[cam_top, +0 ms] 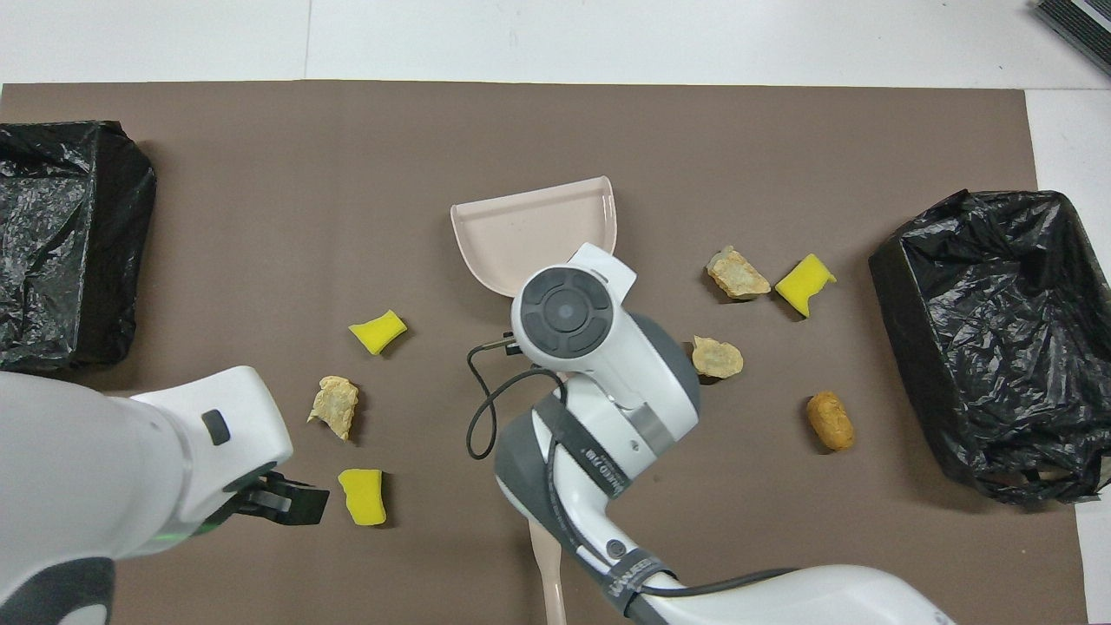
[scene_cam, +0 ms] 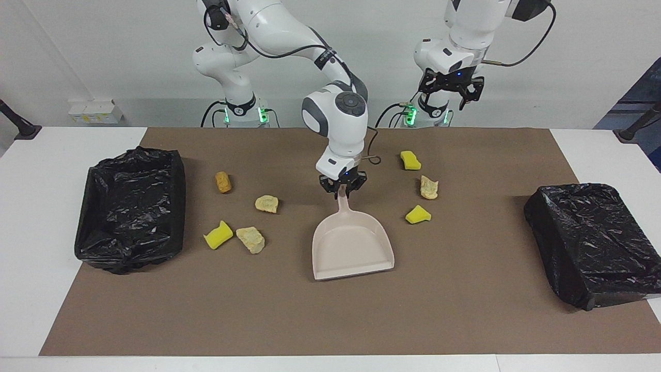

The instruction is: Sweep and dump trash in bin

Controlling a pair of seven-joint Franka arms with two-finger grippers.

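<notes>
The right gripper (scene_cam: 343,189) is pinched on the top of the handle of the beige dustpan (scene_cam: 352,247), which lies in the middle of the brown mat (scene_cam: 330,315) with its open mouth turned away from the robots and slightly skewed. In the overhead view the right arm's wrist covers the handle and part of the pan (cam_top: 534,233).

The trash lies scattered on the mat on both sides of the dustpan. Toward the left arm's end there are three pieces: a yellow sponge chunk (scene_cam: 418,214) just beside the pan's edge, a tan lump (scene_cam: 429,187) nearer to the robots than that, and a second yellow sponge (scene_cam: 410,160) nearer still. Toward the right arm's end there are four: a pale bread-like lump (scene_cam: 267,203), a tan lump (scene_cam: 251,239) touching or almost touching a yellow sponge piece (scene_cam: 218,235), and a golden-brown nugget (scene_cam: 223,182) well apart from the pan.

One black-lined bin (scene_cam: 130,206) sits at the right arm's end of the mat, another black-lined bin (scene_cam: 594,243) at the left arm's end.

The left gripper (scene_cam: 448,85) hangs high in the air above the robots' edge of the mat, holding nothing, its fingers spread.
</notes>
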